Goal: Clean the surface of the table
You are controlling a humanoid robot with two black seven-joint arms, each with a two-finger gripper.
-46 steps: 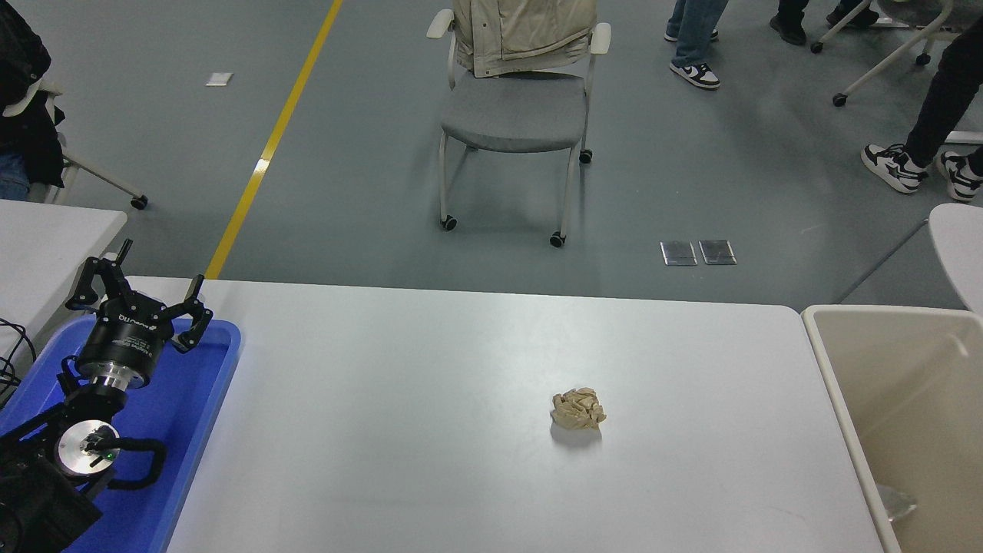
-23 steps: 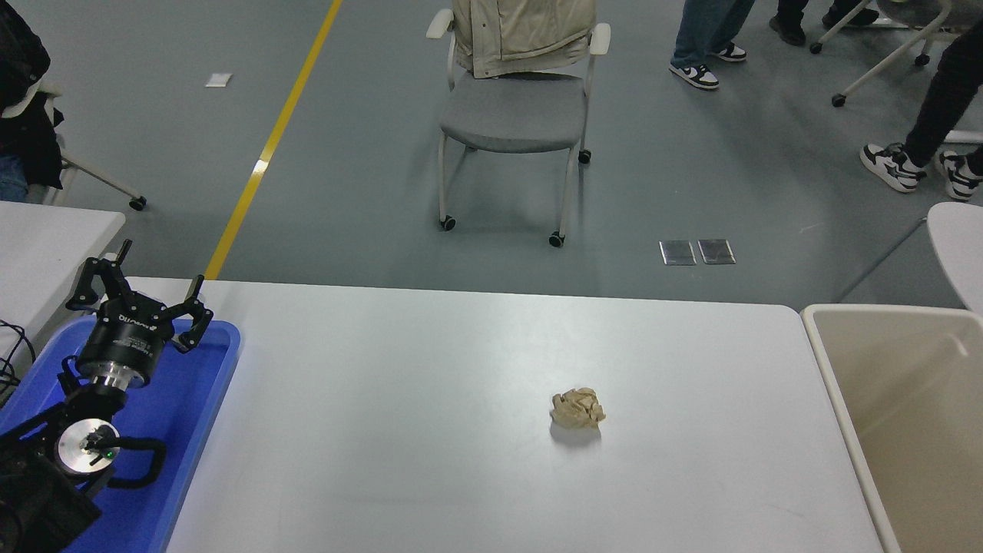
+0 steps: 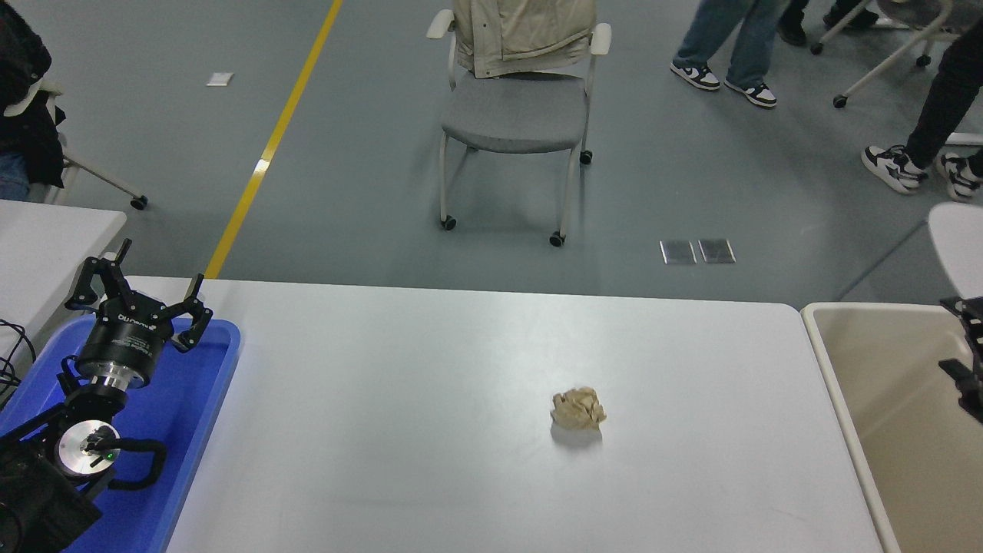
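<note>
A crumpled wad of tan paper point(image 3: 577, 408) lies alone on the white bench point(image 3: 430, 399), right of centre and some way in from the far edge, well apart from either arm. The matte surface fills the lower half of the head view, its rounded far-right corner just beside a cream bin point(image 3: 883, 415) that stands against the bench's right edge. At that edge of the picture the right claw point(image 3: 966, 361) shows above the bin's opening; only its black tips are in view, but it is released. On the bench's left end rests a blue tray point(image 3: 196, 399), and over it the left arm is parked, its left claw point(image 3: 140, 299) released, fingers point(image 3: 196, 319) spread wide above the tray's far rim. A smaller white table point(image 3: 46, 238) stands beyond the left edge. Past the far edge, on the grey floor, a grey wheeled chair point(image 3: 513, 115) carries a beige jacket point(image 3: 526, 34) over its back, a yellow line point(image 3: 269, 146) runs away to the left, and the legs and sneakers of people point(image 3: 726, 54) show at the upper right.
</note>
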